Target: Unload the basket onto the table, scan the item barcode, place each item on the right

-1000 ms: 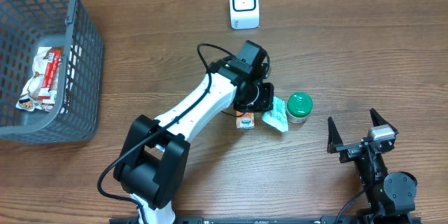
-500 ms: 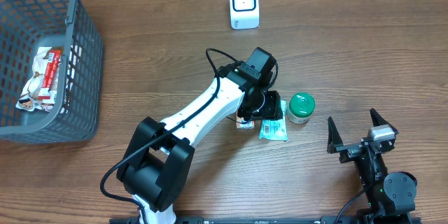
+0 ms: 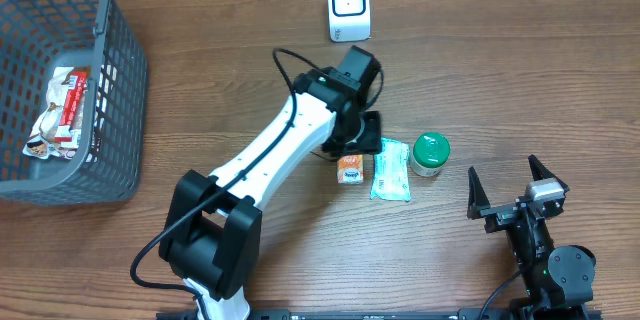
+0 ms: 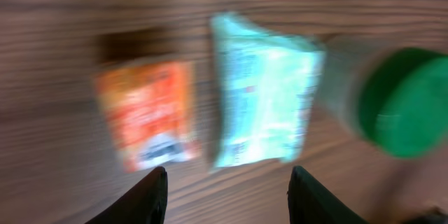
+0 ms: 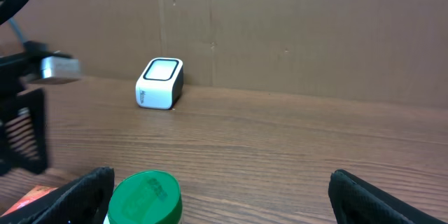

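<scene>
Overhead and wrist views of a barcode-scanning task at the pick-up stage. The wooden desk (image 3: 520,70) carries a grey mesh basket (image 3: 120,90) at its left edge, with snack packets inside. The left arm (image 3: 285,150) reaches diagonally to the middle of the desk. The right arm rests at the near right edge, its end effector (image 3: 510,188) spread wide and empty.

The white scanner (image 3: 348,7) stands upright at the far edge, well apart from the goods. Three items lie in a row below the left wrist:

- A green-lidded jar (image 3: 430,153) stands on the right.
- A mint-green packet (image 3: 391,176) lies flat just beside the jar.
- A small orange sachet (image 3: 350,168) lies flat to the left of the packet.

The left end effector (image 4: 225,190) hangs over the gap between sachet and packet. Its fingers are apart and nothing is between them. The wrist view is blurred, so no barcode can be read.

No item is in hand, so scanning has not begun. The mint-green packet, most central under the wrist, is judged the likeliest item, though this cannot be confirmed. The next move takes the spread fingers away to the left, leaving the items lying.
</scene>
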